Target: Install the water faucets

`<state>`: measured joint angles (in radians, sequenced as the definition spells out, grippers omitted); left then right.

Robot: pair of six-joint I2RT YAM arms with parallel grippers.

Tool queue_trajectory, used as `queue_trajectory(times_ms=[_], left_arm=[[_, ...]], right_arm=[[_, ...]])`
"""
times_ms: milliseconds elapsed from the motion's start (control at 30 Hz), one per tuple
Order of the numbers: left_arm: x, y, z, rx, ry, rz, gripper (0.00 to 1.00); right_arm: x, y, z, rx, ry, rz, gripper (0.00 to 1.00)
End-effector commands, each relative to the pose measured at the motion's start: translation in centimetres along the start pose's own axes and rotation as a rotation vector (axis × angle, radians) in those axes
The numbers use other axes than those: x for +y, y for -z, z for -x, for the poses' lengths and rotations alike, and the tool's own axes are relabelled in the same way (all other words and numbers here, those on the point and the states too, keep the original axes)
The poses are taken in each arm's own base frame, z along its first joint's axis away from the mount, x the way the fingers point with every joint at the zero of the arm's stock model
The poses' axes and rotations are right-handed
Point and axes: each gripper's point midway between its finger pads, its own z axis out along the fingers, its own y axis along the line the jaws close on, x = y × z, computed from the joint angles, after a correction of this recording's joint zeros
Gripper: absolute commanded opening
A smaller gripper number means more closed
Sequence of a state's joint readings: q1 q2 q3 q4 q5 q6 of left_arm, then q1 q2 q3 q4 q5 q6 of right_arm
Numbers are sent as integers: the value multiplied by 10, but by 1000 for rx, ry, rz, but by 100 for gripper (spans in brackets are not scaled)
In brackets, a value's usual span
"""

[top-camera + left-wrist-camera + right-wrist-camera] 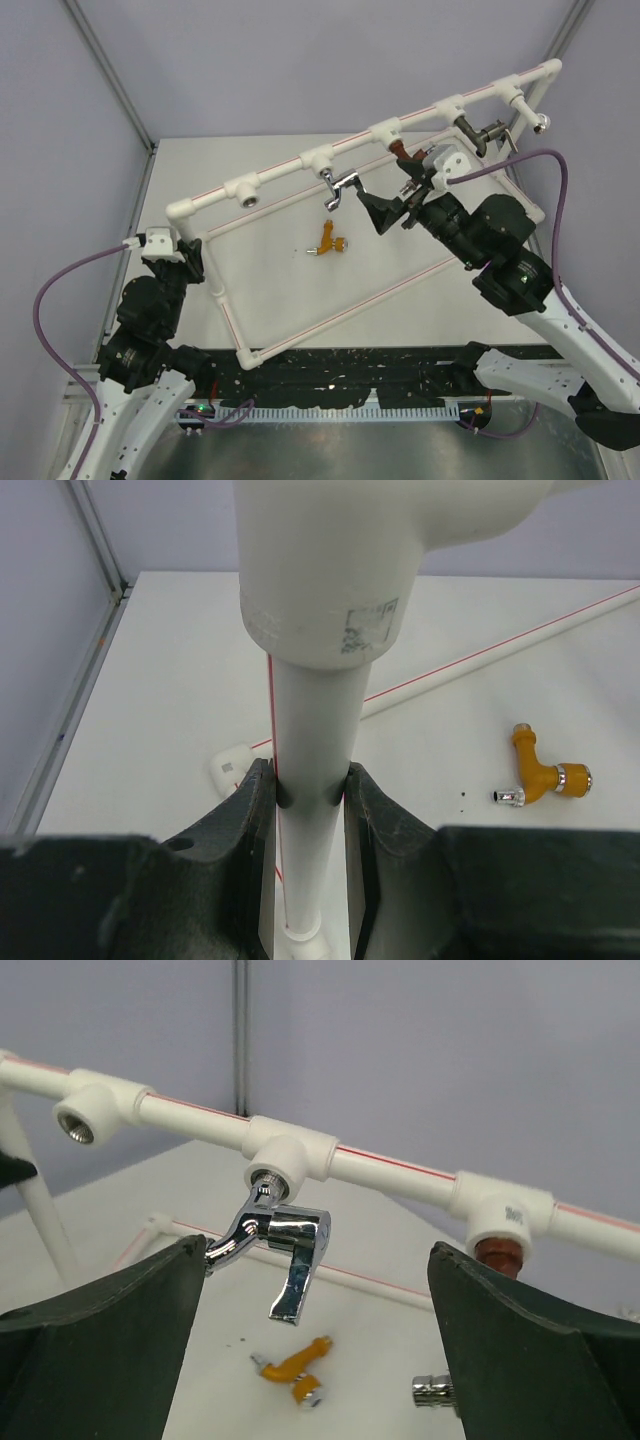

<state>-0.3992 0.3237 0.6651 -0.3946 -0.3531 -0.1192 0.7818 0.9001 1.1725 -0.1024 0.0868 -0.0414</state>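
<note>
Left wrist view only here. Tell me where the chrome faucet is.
Observer: The chrome faucet hangs from a socket on the frame.
Operator: Report the right gripper.
Observer: The right gripper is open and holds nothing.
Operator: Check the socket left of the chrome one.
Observer: That left socket is empty.

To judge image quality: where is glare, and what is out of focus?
Right wrist view: bright glare on the shiny chrome silver faucet, the dark gripper fingers soft. Left wrist view: the close white plastic pipe slightly blurred, the orange-yellow faucet sharp. Top external view: even light, faint shadows.
</note>
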Motion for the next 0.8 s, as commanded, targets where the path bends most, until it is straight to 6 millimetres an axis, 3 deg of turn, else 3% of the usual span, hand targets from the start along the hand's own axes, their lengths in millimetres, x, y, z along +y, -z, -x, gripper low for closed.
queue_trajectory(times_ms=[0, 100, 333, 600, 767], left_arm=[[-17, 0, -26, 111, -16, -86, 0], [-17, -1, -27, 116, -19, -86, 0], [-16, -1, -27, 116, -22, -79, 0], [-16, 0, -26, 111, -19, -83, 0], [-16, 1, -26, 108, -18, -83, 0]], right_arm=[[18, 11, 5, 18, 598, 235, 95], [23, 8, -6, 59, 856, 242, 95], [29, -3, -6, 108, 1262, 114, 95], [32, -30, -13, 99, 1449, 26, 100], [37, -45, -17, 88, 1504, 6, 87]])
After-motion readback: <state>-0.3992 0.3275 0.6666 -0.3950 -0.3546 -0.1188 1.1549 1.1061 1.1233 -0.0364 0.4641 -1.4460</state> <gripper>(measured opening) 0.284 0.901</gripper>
